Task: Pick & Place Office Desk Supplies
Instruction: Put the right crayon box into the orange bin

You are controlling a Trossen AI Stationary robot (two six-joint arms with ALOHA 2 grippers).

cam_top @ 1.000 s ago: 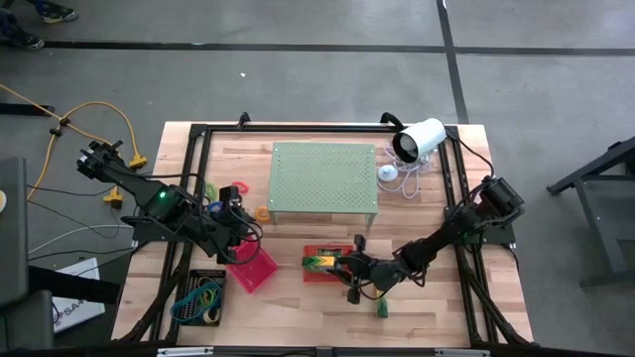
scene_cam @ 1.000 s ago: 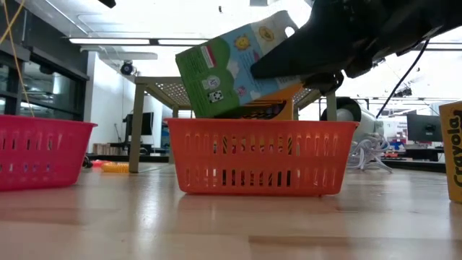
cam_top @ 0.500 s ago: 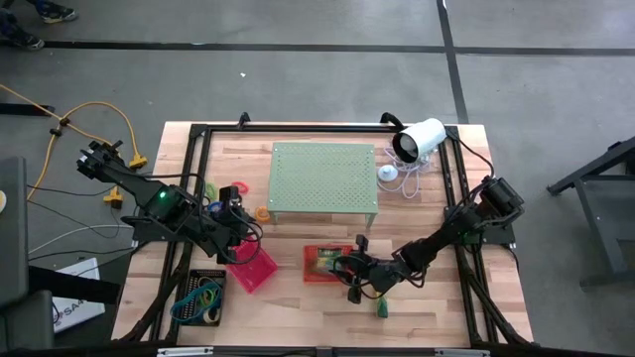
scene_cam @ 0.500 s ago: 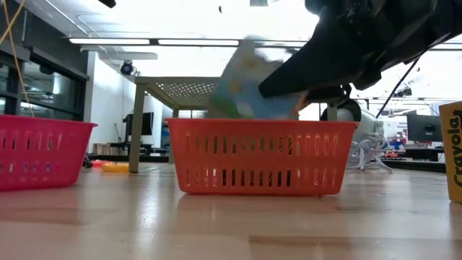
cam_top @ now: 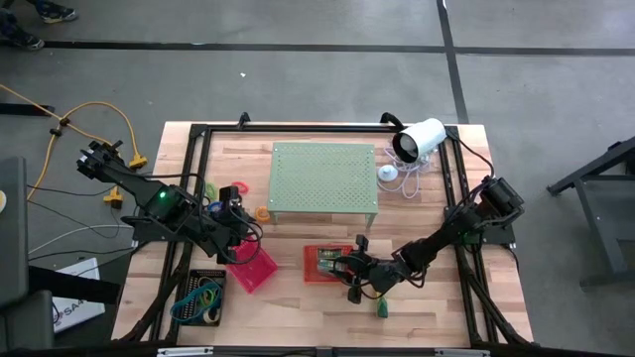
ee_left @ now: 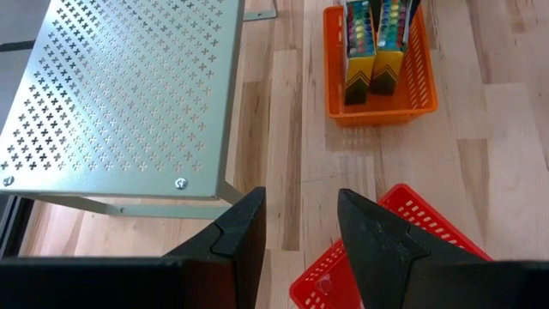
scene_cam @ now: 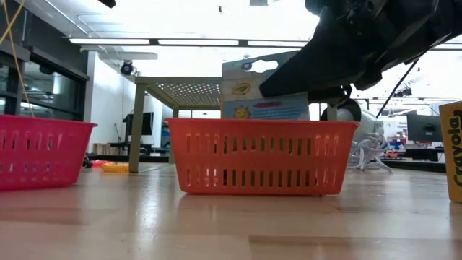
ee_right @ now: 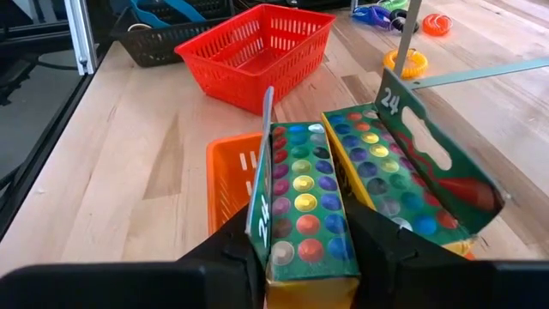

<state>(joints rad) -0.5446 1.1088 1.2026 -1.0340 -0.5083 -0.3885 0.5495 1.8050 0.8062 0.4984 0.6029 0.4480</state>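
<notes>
Table front: a yellow Crayola pack stands upright on the wooden table, alone, near the right arm's side.
Black basket: black basket at the front corner on the left arm's side, with blue and green rubber bands inside.
Orange basket: orange basket sits mid-table, well apart from the Crayola pack.
Crayon boxes: two green boxes of 24 stand side by side in the orange basket, the first crayon box upright, the second crayon box with its hang-tab flap raised.
Right gripper: right gripper hangs just above the orange basket, straddling the first crayon box; whether it clamps the box or has let go cannot be told.
Pink basket: pink basket lies beside the orange basket, toward the left arm.
Left gripper: left gripper hovers over the edge of the pink basket, part open and holding nothing.
Stand: pale green perforated stand rises behind both baskets.
Rings: an orange ring lies on the table by the stand's leg.
Back: a white camera sits at the far corner.
</notes>
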